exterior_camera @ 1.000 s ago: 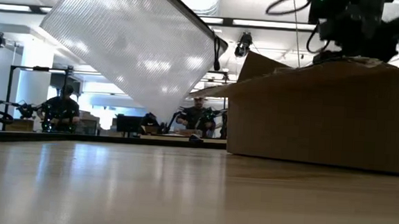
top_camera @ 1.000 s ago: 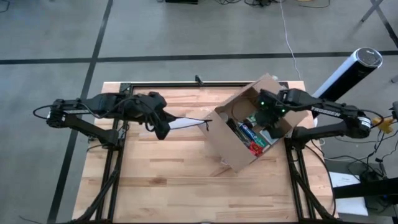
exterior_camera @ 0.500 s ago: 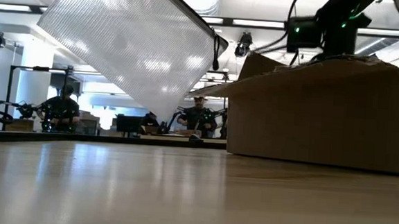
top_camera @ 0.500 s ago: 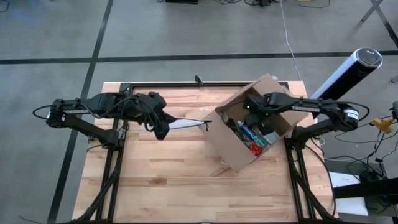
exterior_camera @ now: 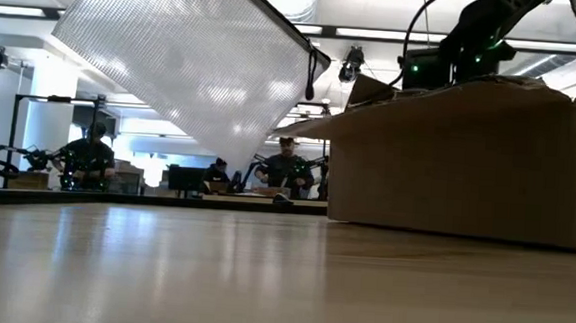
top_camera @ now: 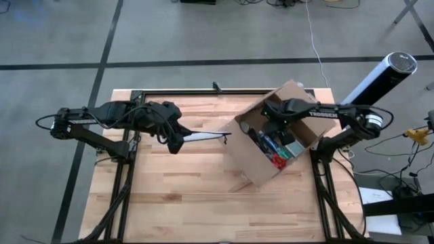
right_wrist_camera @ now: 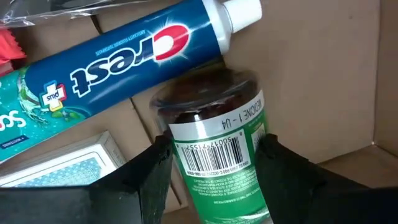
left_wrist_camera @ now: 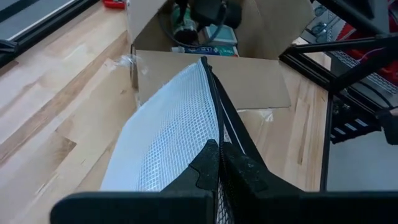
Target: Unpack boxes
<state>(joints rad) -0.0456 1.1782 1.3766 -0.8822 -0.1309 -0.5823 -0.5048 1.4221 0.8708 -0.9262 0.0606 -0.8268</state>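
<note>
Right gripper [right_wrist_camera: 208, 158] straddling bottle [right_wrist_camera: 217, 137], box [top_camera: 271, 135]

A brown box [top_camera: 261, 159] holds a blue toothpaste tube [right_wrist_camera: 124, 53] and a green-labelled bottle [right_wrist_camera: 217, 146].

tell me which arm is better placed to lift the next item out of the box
Right. Its pincer is already inside the cardboard box, jaws open either side of a green-labelled bottle. The left pincer is shut on the mesh pouch, outside the box.
</note>
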